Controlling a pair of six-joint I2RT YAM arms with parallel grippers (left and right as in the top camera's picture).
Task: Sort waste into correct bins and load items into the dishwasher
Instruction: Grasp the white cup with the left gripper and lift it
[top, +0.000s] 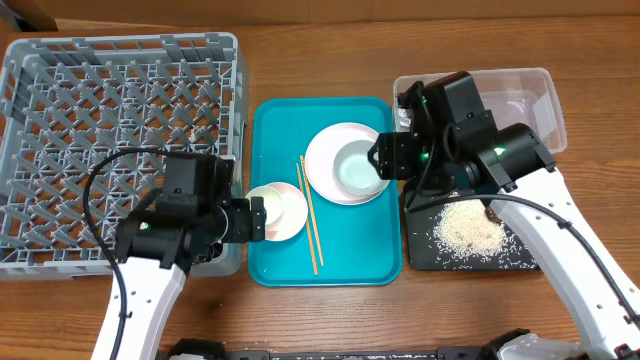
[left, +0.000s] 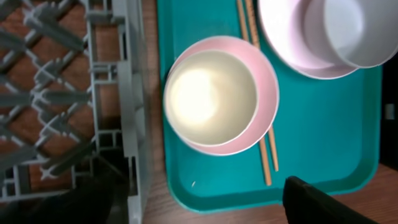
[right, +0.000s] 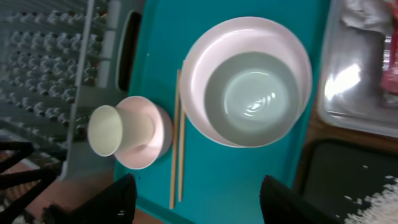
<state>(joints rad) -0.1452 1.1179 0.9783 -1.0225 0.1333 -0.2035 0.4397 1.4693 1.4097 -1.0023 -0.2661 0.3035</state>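
On the teal tray, a small white cup (top: 268, 202) stands in a pink shallow dish (top: 292, 212). A pale grey-green bowl (top: 358, 167) sits in a white round plate (top: 325, 155). Wooden chopsticks (top: 309, 215) lie between them. My left gripper (top: 260, 218) is open and empty just left of the pink dish (left: 264, 118) and cup (left: 211, 96). My right gripper (top: 385, 158) is open and empty above the plate's right edge, over the bowl (right: 252, 96). White rice (top: 468, 228) and a brown scrap (top: 493, 213) lie on the black tray (top: 420, 255). The red-and-silver wrapper (right: 388, 59) lies in the clear tub (top: 530, 100).
The grey dish rack (top: 110, 120) stands at the left, its wall close to the teal tray (top: 330, 265). My left arm hangs over the rack's near right corner. The clear tub and black tray stand one behind the other right of the teal tray.
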